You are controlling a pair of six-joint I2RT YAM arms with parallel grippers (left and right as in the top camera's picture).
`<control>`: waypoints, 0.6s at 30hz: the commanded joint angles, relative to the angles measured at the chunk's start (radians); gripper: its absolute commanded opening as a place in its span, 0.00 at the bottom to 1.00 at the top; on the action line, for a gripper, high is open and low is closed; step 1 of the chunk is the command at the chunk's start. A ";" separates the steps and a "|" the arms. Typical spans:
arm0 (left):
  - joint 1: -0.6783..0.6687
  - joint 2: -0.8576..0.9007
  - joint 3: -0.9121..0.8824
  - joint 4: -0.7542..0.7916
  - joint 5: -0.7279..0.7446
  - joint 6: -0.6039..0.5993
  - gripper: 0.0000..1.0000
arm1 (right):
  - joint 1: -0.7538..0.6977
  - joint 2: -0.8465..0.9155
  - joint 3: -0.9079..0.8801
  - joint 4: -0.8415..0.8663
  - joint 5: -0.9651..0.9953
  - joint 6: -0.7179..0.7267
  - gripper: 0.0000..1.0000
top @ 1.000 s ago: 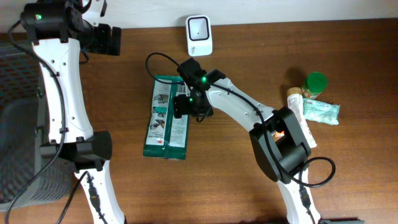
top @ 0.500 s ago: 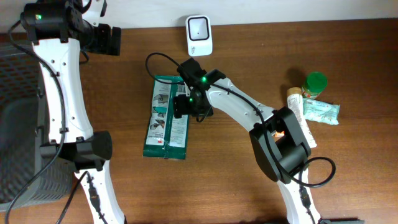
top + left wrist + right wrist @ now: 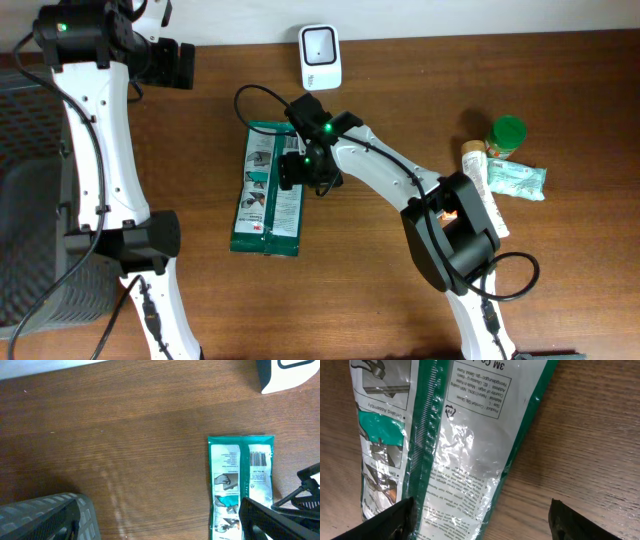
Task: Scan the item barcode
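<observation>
Overhead. Green pack (image 3: 268,188) flat on the brown counter (image 3: 350,300), long axis running near to far, slightly tilted. White scanner (image 3: 320,55) beyond the pack's far end, a little to the right, near but not touching. Right gripper (image 3: 298,170) directly above the pack's right edge, in the far half; jaw spread hard to read from above. Left gripper (image 3: 175,65) off at the back-left corner, well apart from pack and scanner. Nearer gripper by a long way: the right. Judged need: a close across the pack's short width, then a lift toward the scanner.

Left wrist. Mostly bare counter (image 3: 125,435), with the pack (image 3: 240,485) at lower right, printed back upward. Barcode (image 3: 257,457) on a white panel near the end closest to the scanner (image 3: 287,375), itself cut off by the top-right corner. Left gripper (image 3: 165,515) spread wide, holding nothing; fingers (image 3: 45,517) at bottom left and bottom right, the right one covering the pack's lower part. Thin black parts of the right arm (image 3: 307,490) at the picture's edge, hard to make out.

Right wrist. Close view of the pack (image 3: 460,445): shiny crinkled film with small print. Right gripper (image 3: 480,520) wide, gripping nothing; fingers (image 3: 390,520) astride the pack's edge, one over the film, the other over bare counter (image 3: 590,435). Contact with the film impossible to tell. Barcode out of frame here.
</observation>
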 commanded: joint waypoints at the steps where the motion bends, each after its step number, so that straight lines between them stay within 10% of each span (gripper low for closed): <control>1: 0.006 -0.005 0.003 0.001 0.008 0.009 0.99 | 0.004 0.005 -0.007 -0.004 0.012 0.007 0.81; 18: 0.006 -0.005 0.003 0.001 0.008 0.009 0.99 | -0.001 0.005 -0.007 -0.008 0.031 -0.004 0.81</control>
